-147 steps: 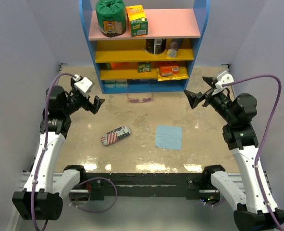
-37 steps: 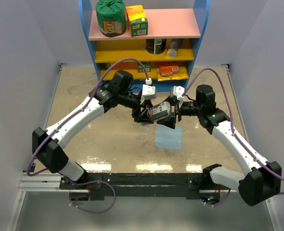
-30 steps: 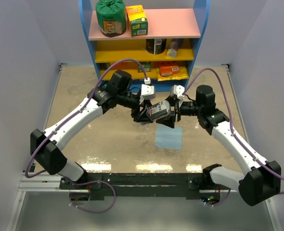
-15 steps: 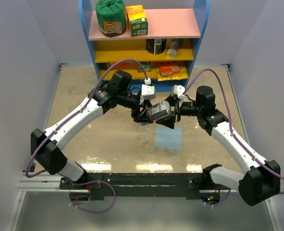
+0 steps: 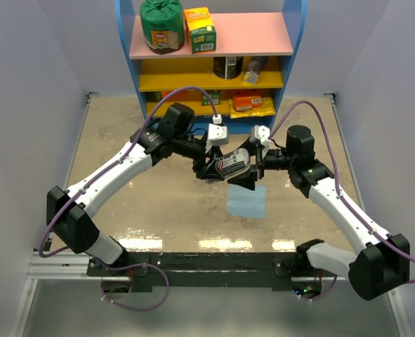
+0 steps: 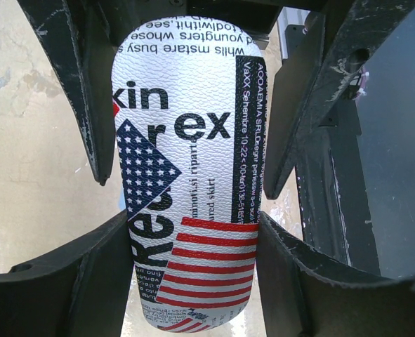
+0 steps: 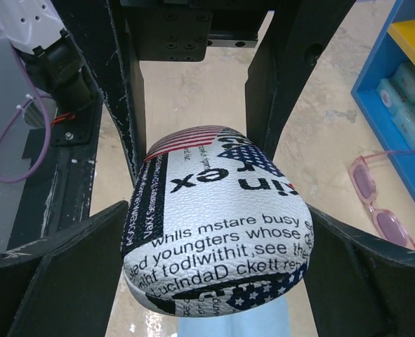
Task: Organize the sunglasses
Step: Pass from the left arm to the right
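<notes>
The small sunglasses with pink-tinted lenses and a thin pink frame [image 7: 377, 203] lie flat and untouched on the mottled tan table [image 5: 109, 123], just beside the foot of the blue shelf unit [image 5: 126, 35]. Over mid-table both arms hold up the grey-white textured pouch with flag print and lettering [image 6: 193, 140], presumably so it can receive the glasses. The left arm's fingers [image 6: 67, 281] are clamped on its sides. The right arm's fingers [image 7: 67, 274] stand spread wide around the other end, apparently not gripping. A light blue square cloth [image 5: 247, 202] lies underneath. Bare table opens to either side, but the shelf's base hems the glasses in from behind.
</notes>
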`<action>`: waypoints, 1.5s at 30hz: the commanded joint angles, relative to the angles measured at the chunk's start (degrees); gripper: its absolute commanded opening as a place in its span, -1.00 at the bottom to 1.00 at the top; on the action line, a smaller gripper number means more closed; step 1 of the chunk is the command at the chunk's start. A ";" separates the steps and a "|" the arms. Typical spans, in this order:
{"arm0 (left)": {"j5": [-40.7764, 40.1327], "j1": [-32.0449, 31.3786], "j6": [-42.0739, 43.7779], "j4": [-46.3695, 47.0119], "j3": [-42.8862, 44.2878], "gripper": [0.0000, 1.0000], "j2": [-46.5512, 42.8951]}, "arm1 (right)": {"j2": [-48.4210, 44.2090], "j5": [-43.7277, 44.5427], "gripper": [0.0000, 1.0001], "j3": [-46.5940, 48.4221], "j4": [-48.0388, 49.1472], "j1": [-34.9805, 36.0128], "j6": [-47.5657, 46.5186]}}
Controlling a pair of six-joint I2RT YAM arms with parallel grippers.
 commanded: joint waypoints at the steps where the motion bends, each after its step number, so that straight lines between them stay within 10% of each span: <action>1: 1.10 -0.59 -1.08 2.20 0.45 -1.00 -0.16 | -0.41 1.38 0.91 0.65 3.18 0.16 1.39; 34: -0.39 -1.38 -1.00 1.85 0.80 -1.00 -0.43 | -0.68 2.35 0.92 -0.23 2.22 0.08 -1.51; 40: -0.65 -1.38 -1.00 2.02 0.71 -1.00 -0.34 | -1.29 2.26 0.53 -0.49 3.36 0.16 -0.37; 45: -0.74 -1.38 -0.91 2.02 0.62 -1.00 -0.08 | -1.38 1.91 -0.29 -0.58 3.54 0.08 -0.37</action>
